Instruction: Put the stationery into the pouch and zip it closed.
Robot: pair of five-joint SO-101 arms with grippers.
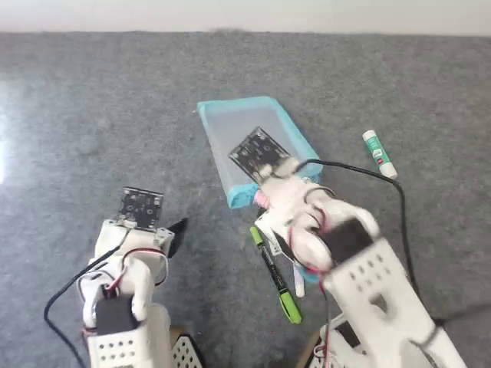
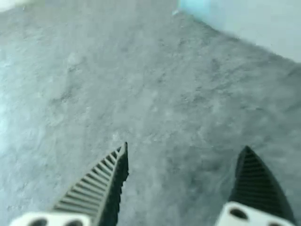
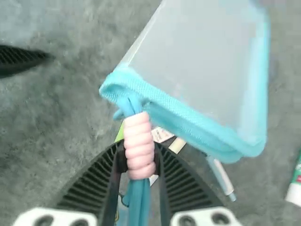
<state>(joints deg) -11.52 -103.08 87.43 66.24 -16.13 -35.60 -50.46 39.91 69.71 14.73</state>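
- While my right tool (image 3: 138,153) is clenched on the pink pull (image 3: 139,141) of the pouch (image 3: 202,61), my left tool (image 2: 183,155) hangs released over bare grey table (image 2: 141,84), well to the side of everything else.
- A teal cord (image 3: 136,197) runs from the pull down between my right tool's fingers.
- Just under that tool, a green marker (image 1: 275,272) lies on the table; its near end points back toward me.
- Beside the marker lies a white pen (image 1: 298,282), partly hidden by my right arm.
- Beyond them, the pouch, teal-edged with a pale see-through face, stretches away from my right tool; the pull hangs at its near corner.
- I cannot tell whether its zip is open.
- Farthest off, a glue stick (image 1: 380,153) with a green label lies apart from the pouch, on its right.
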